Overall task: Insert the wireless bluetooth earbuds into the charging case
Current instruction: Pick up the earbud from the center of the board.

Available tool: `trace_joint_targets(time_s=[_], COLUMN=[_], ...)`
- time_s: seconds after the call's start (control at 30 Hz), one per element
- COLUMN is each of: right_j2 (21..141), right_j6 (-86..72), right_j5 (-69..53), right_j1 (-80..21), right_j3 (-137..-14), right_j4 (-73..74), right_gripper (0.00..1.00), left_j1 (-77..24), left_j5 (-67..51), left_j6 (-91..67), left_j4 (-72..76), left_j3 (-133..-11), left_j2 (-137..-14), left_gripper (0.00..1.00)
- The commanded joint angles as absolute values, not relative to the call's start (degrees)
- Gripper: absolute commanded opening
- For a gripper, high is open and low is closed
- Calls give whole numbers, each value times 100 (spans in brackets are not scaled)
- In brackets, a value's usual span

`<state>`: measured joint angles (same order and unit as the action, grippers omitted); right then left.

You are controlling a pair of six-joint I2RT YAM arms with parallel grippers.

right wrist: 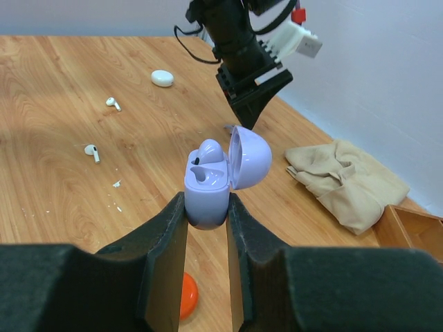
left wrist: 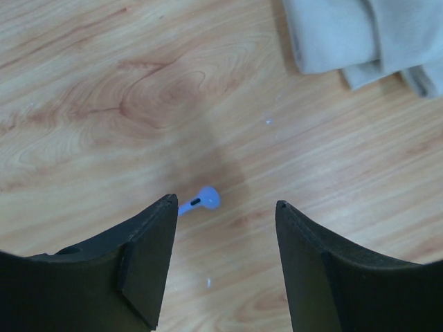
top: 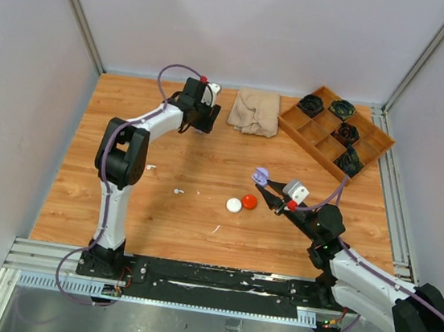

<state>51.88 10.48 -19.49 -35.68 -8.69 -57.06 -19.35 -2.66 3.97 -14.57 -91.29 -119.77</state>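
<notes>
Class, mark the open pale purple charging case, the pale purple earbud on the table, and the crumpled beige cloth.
open pale purple charging case (right wrist: pixel 206 200): right wrist view, front of body.
pale purple earbud (left wrist: pixel 208 198): left wrist view, rounded head.
crumpled beige cloth (top: pixel 255 111): top external view, centre.

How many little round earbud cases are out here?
3. An open pale purple case is clamped in the right gripper; a white round case and an orange-red round case lie side by side on the wooden table.
</notes>
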Motion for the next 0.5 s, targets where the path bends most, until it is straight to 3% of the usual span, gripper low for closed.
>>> trace_joint_targets(time_s=[0.0,0.47], right_j2=[5069,5084], right_j6=[1067,1090], right_j5=[-1999,-1964], right_j1=[-3724,-3718], right_j3=[-850,-853], right_j4=[-5758,-5725], right_gripper=[1,1], left_j1=[-1863,-1779], left_j5=[-492,-358], left_j6=[1151,1675], left_j4=[-2203,-3096], left_j3=[-9840,-10893], left_j2=[-12553,-13355], left_gripper=[63,57])
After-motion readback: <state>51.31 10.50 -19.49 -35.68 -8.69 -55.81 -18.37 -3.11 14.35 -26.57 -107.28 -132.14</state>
